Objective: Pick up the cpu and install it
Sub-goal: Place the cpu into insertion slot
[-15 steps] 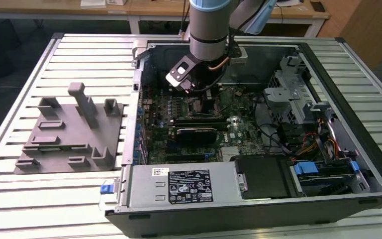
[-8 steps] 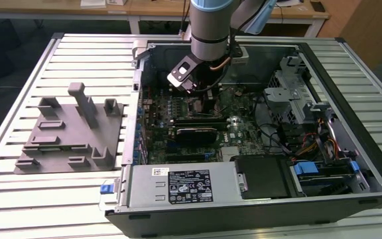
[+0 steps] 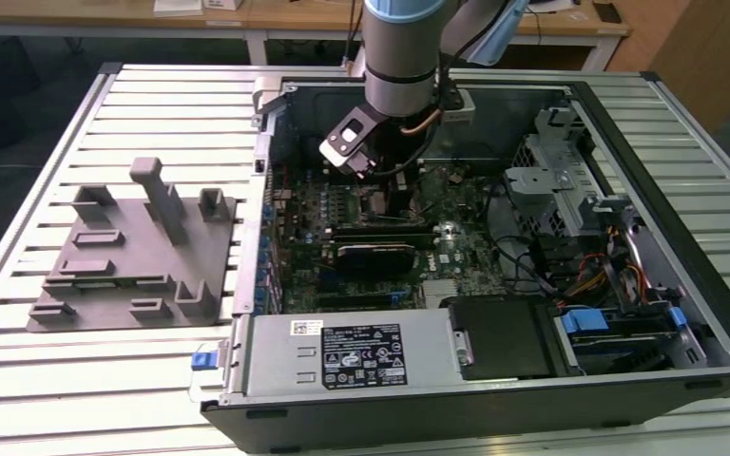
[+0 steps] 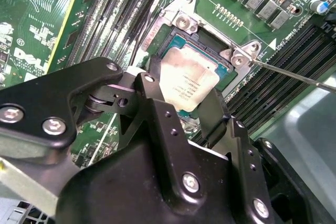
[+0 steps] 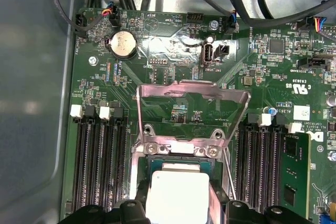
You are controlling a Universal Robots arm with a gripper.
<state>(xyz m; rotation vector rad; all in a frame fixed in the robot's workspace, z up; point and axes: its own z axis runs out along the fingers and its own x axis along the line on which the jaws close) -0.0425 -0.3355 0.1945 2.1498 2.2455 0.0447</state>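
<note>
1. The gripper [image 4: 182,93] stood inside the case [image 3: 467,423], at 12 o'clock of the board [image 3: 467,252] in the exterior view. Its fingers [image 4: 152,93] were part open, at two opposite edges of the cpu [image 4: 186,77] but not clamped on it.
2. The cpu lay over the socket [image 4: 181,22]. Whether it was fully seated could not be told. The load plate [image 5: 191,85] stood raised and the lever [image 4: 294,74] was free.
3. To do this step well, you needed to keep the cpu flat, match its corners to the socket and apply no downward force, because the contacts probably bend easily.
4. Dark print showed on the cpu lid, white lettering on the board and a label [image 3: 365,356] on the power supply [image 3: 277,356]. None is reproduced here.
</note>
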